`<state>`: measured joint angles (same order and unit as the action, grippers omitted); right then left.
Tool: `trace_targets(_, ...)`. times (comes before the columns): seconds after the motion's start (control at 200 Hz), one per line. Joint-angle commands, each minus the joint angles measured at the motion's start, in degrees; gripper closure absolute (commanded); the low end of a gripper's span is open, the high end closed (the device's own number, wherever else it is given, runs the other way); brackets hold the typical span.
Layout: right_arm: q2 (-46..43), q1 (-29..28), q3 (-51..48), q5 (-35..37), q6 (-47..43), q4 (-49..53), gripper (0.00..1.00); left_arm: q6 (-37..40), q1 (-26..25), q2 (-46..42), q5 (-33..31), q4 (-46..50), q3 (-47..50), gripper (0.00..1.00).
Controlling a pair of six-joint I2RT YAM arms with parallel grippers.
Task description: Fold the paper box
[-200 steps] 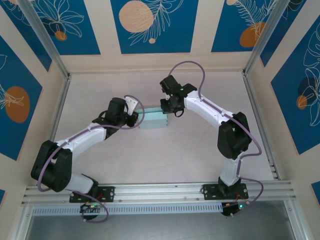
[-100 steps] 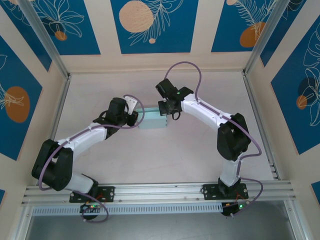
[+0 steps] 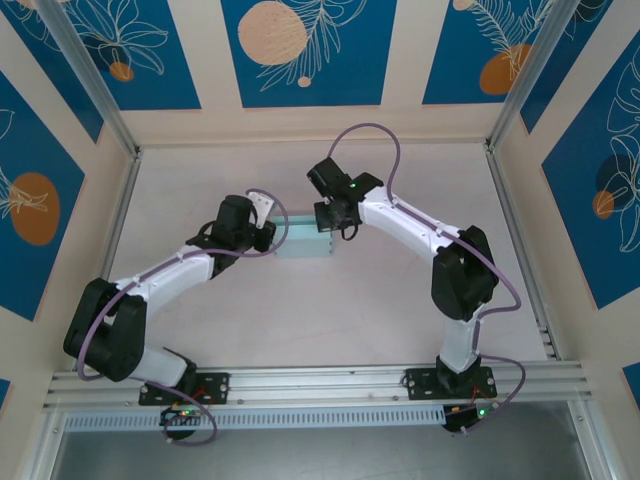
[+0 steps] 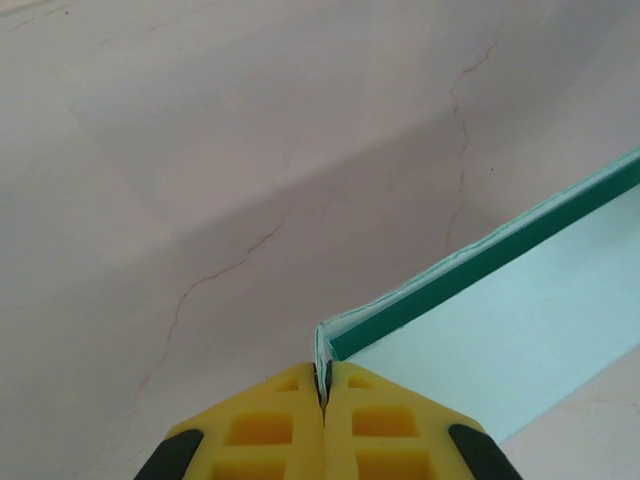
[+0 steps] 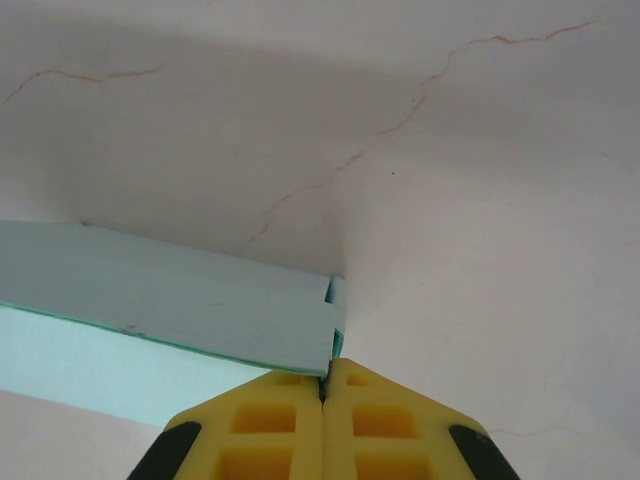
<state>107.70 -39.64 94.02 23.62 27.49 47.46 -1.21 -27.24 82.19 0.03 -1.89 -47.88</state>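
paper box (image 3: 303, 240) sits mid-bench (image 3: 400, 310), between the two claws. left claw (image 4: 323, 385): yellow pads (image 4: 270, 425) pressed together on the thin card wall at the box's corner, with the long wall running off up and to the right of the tips. right claw (image 5: 324, 380): pads also closed, nipping the card edge at the opposite end, and the box body stretches left of its tips.

handling guess: very light thin card, stiff only along creases. It dents easily and slides on the smooth bench. Best held by the end walls or flaps close to a fold line, one claw per end, gentle squeeze. A hard pull likely tears or unfolds it.
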Motion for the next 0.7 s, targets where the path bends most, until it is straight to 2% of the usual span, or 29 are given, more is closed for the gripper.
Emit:
trace_targets(0.0, 2.07, -3.24, 3.11, -7.18, 1.08, -1.41, 0.98, -0.28, -2.87, 1.35, 4.34, -2.93, 0.24, 1.00)
trace_targets(0.31, 5.38, -3.38, 6.07, -7.10, 3.51, -1.33, 0.99, -0.53, -4.10, 2.44, 4.20, -3.82, -0.09, 1.00)
trace_targets(0.695, 5.03, -5.23, 6.62, -3.97, 5.90, -3.14, 0.96, -2.23, -5.32, 1.93, 2.97, -5.43, 1.72, 1.00)
